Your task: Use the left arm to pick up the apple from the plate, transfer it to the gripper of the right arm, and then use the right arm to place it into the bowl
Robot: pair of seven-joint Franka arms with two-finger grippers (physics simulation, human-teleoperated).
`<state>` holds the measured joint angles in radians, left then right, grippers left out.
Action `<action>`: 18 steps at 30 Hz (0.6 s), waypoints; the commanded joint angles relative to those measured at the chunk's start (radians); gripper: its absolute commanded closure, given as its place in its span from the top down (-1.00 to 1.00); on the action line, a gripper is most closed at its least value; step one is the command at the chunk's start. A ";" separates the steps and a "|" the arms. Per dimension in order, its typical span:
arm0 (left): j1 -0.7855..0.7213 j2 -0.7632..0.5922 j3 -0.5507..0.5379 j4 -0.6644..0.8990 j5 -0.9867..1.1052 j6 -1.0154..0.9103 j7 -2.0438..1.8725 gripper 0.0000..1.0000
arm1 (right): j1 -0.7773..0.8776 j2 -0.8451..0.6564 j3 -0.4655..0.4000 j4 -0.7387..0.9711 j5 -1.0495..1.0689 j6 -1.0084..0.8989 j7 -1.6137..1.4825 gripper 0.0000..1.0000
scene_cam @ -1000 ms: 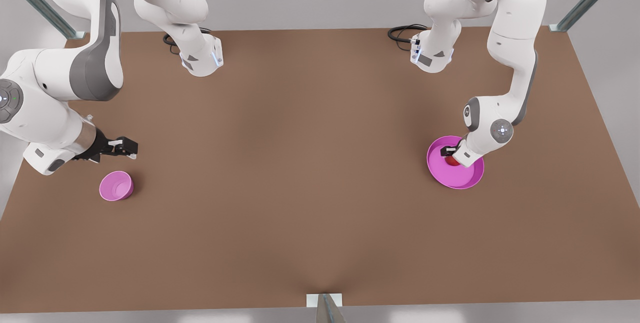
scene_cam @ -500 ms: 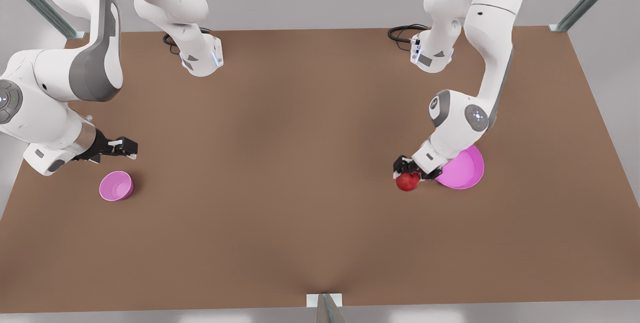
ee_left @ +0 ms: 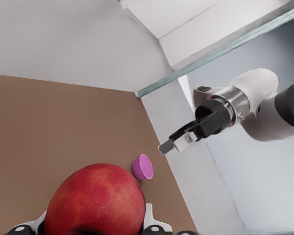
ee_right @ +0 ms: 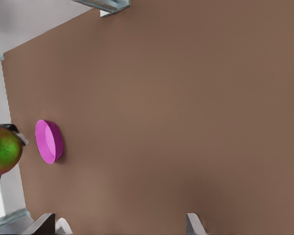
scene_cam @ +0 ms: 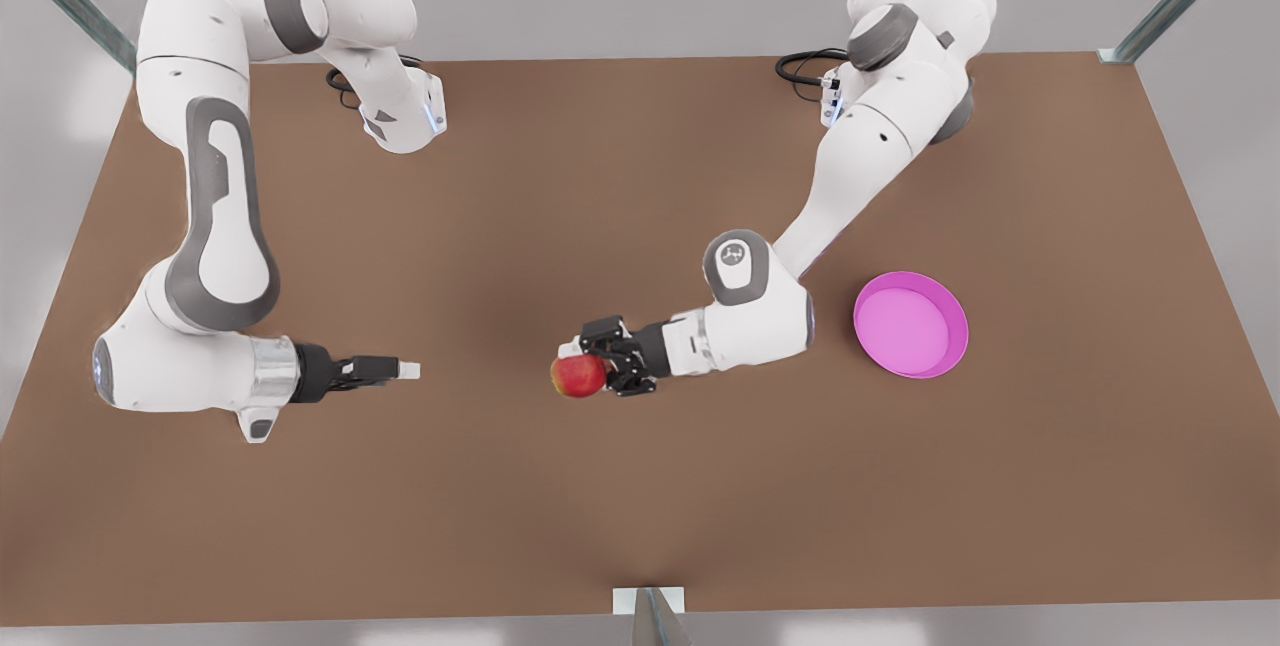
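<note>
My left gripper [scene_cam: 605,362] is shut on the red apple [scene_cam: 578,376] and holds it above the table's middle, pointing to the front view's left. In the left wrist view the apple [ee_left: 95,203] sits close between the fingers [ee_left: 152,223]. The magenta plate [scene_cam: 910,324] lies bare on the front view's right, behind that arm. My right gripper [scene_cam: 400,368], on the silver-banded wrist, is open and faces the apple across a gap; its white fingertips [ee_right: 193,223] stand wide apart. The small pink bowl [ee_left: 143,167] rests on the table below the right wrist. In the front view the right arm hides it.
Both arm bases [scene_cam: 405,116] and coiled black cables [scene_cam: 805,66] sit at the table's far edge. A metal post [scene_cam: 650,616] stands at the near edge's middle. The right wrist view looks across brown table to the plate [ee_right: 49,141] and the apple [ee_right: 2,151].
The left arm lifted the apple off the plate and carried it toward the table's middle. The right arm swung forward; its gripper moved toward the middle and its wrist now covers the bowl.
</note>
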<state>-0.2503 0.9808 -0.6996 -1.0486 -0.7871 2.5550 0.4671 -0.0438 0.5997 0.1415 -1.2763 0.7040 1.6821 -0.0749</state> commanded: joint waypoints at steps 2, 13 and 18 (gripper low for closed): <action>-0.010 0.022 -0.018 0.032 -0.026 0.042 0.916 0.53 | 0.025 0.058 0.006 -0.017 0.308 0.186 -0.115 1.00; -0.035 0.141 -0.095 0.087 -0.069 0.131 1.186 0.53 | 0.013 0.112 0.043 -0.230 0.707 0.206 -0.631 1.00; -0.038 0.161 -0.101 0.088 -0.077 0.131 1.190 0.54 | 0.022 0.121 0.078 -0.225 0.746 0.165 -0.665 1.00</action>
<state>-0.2883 1.1423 -0.7985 -0.9611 -0.8543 2.6784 1.1835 -0.0221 0.7234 0.2117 -1.4998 1.4191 1.8614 -0.4025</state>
